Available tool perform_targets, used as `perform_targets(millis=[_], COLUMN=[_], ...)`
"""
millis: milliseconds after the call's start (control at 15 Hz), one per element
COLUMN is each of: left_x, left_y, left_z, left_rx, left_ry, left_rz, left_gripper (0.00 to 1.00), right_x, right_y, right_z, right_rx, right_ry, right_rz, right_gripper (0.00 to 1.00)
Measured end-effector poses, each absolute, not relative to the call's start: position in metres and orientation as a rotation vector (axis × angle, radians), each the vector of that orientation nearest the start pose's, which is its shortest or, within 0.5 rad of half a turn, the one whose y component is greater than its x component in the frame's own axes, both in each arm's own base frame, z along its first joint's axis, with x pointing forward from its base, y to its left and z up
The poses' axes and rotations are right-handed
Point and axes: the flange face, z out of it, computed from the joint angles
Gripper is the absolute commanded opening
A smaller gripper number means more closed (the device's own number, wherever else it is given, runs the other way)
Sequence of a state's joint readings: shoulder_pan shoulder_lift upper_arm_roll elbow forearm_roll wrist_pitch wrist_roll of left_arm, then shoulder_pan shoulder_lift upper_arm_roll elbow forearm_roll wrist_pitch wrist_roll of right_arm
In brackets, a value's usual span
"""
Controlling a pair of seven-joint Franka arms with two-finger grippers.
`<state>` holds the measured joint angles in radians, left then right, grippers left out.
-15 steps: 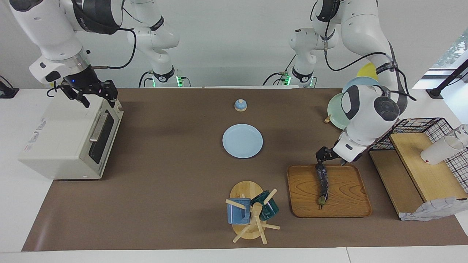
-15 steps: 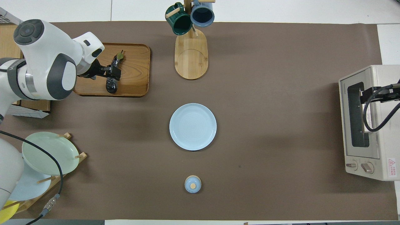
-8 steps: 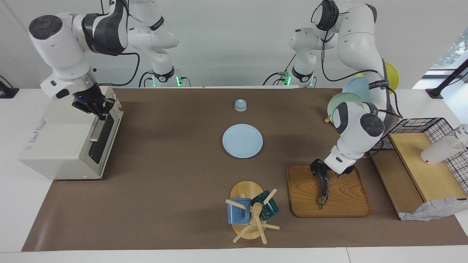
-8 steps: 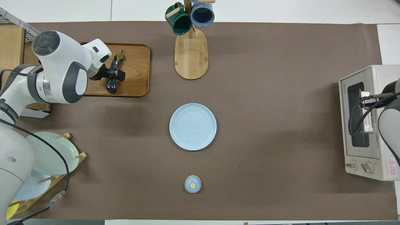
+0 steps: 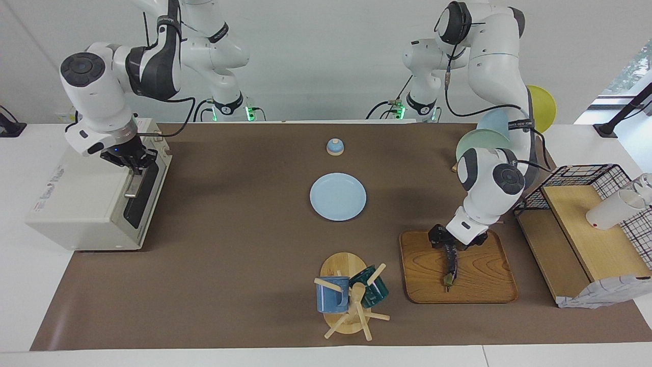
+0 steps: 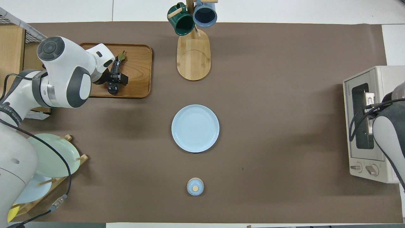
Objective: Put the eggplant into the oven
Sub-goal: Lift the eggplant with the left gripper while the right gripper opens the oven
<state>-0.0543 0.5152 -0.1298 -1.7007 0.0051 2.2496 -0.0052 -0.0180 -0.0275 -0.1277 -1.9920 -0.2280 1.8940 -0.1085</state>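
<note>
Since a second ago the right gripper (image 5: 133, 164) has dropped from above the oven (image 5: 81, 204) to the top edge of its door, jaws clenched at the silver bar handle (image 5: 133, 183); whether they actually hold the bar I cannot tell. The left gripper (image 5: 446, 244) has come down onto the eggplant (image 5: 451, 261), jaws spread wide astride its thick end, not yet squeezed.

Count: one eggplant, lying on one wooden tray (image 5: 479, 285) toward the left arm's end of the desk, stem end pointing away from the robots. One oven at the right arm's end, door shut. One blue plate (image 5: 337, 196) mid-desk. One small blue lidded pot (image 5: 335, 147) nearer the robots. Two mugs (image 5: 332, 294) on one wooden mug tree. One plate rack (image 6: 47, 158) with three plates showing. One wire basket (image 5: 606, 178).

Edges, room: tray sits just beside the wooden shelf unit (image 5: 560, 255). Brown mat (image 5: 229, 265) lies bare between plate and oven.
</note>
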Motion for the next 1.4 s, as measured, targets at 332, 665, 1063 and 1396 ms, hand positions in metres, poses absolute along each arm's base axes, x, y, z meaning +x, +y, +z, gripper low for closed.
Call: perform_targets(millis=[332, 665, 1063, 1396], left_x=[0.666, 0.666, 0.665, 0.655], left_y=[-0.114, -0.115, -0.131, -0.133], left_z=[0.301, 0.301, 0.313, 0.371], left_rx=[-3.192, -3.191, -3.187, -3.174], left_ry=[0.264, 0.268, 0.309, 0.325], left_rz=[-0.05, -0.053, -0.081, -0.047], left_gripper=[0.83, 0.0, 0.0, 0.0], right_x=[0.532, 0.531, 0.537, 0.547], right_y=[-0.089, -0.055, -0.008, 0.006], right_z=[0.467, 0.453, 0.39, 0.328], right_rx=[-3.336, -3.28, -3.185, -3.138], right_ry=[-0.087, -0.079, -0.032, 0.009], right_rz=[0.149, 0.101, 0.03, 0.046], right_gripper=[0.0, 0.0, 0.0, 0.0])
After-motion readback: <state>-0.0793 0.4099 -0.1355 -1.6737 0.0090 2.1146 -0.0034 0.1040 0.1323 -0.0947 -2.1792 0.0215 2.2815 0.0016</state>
